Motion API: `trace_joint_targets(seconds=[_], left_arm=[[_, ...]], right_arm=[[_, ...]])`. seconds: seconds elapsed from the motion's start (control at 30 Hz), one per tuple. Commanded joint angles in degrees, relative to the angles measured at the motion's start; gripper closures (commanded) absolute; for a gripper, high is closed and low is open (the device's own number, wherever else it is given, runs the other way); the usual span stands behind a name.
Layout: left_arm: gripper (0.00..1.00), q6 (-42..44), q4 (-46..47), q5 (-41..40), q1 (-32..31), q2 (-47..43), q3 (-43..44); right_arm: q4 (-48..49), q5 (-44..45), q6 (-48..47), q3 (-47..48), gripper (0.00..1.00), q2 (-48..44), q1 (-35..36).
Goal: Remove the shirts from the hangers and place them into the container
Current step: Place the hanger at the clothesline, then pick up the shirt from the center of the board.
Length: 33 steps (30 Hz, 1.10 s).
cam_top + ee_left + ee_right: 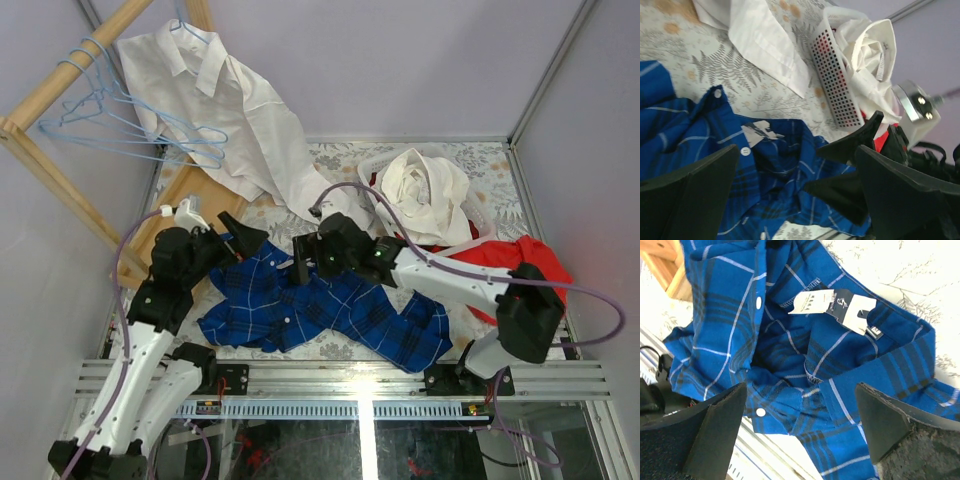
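A dark blue checked shirt point(300, 305) lies crumpled on the table, off any hanger. My left gripper point(245, 238) hovers open at its left end, and my right gripper point(305, 258) hangs open over its collar. In the left wrist view the open left gripper point(800, 195) frames the shirt point(775, 170). The right wrist view shows the open right gripper point(800, 435) just above the collar and label point(832, 305). One white shirt point(235, 110) hangs on a light-blue hanger point(190, 30). Another white shirt point(430, 190) fills the white basket point(484, 217).
Empty light-blue hangers point(100, 105) hang on the wooden rack point(60, 85) at the back left. A plain red cloth point(515, 258) lies beside the basket under the right arm. The hanging shirt's sleeve point(765, 40) reaches down to the floral tablecloth point(345, 165).
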Motion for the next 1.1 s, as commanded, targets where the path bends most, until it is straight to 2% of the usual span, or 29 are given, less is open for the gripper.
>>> trace_joint_targets(seconds=[0.0, 0.1, 0.23, 0.47, 0.63, 0.77, 0.83, 0.9, 1.07], left_arm=[[0.0, 9.8, -5.4, -4.1, 0.2, -4.8, 0.0], [0.0, 11.6, -5.9, -6.3, 0.2, -7.7, -1.4], [0.0, 13.1, -7.2, -8.9, 0.2, -10.6, -3.0], [0.0, 12.3, -9.4, -15.0, 0.2, -12.8, -2.8], [0.0, 11.8, -9.8, -17.3, 0.3, -13.8, -2.9], [0.0, 11.6, -10.1, -18.5, 0.2, -14.7, -3.0], [0.0, 11.5, -10.0, -18.9, 0.2, -15.0, -3.1], [0.0, 11.4, -10.1, -19.5, 0.2, -15.1, -3.2], [0.0, 11.2, -10.2, -19.6, 0.3, -14.6, -3.2]], right_arm=[[-4.1, 0.9, 12.3, 2.5, 0.03, 5.0, 0.4], [-0.7, -1.6, 13.8, 2.7, 0.01, 8.6, 0.4], [-3.7, -10.1, 10.0, 10.8, 0.01, 17.6, 1.4], [-5.0, -7.7, 7.5, 18.5, 0.01, 24.4, 6.7], [-13.2, 3.2, 6.2, 21.3, 0.01, 32.1, 10.0], [-14.6, 10.3, 4.7, 17.8, 0.0, 36.8, 11.2], [-14.8, 13.0, 3.8, 15.8, 0.08, 37.8, 11.5], [-14.6, 17.0, 3.5, 13.0, 0.3, 36.8, 11.9], [-12.3, 29.1, 3.8, 3.5, 0.61, 27.7, 12.1]])
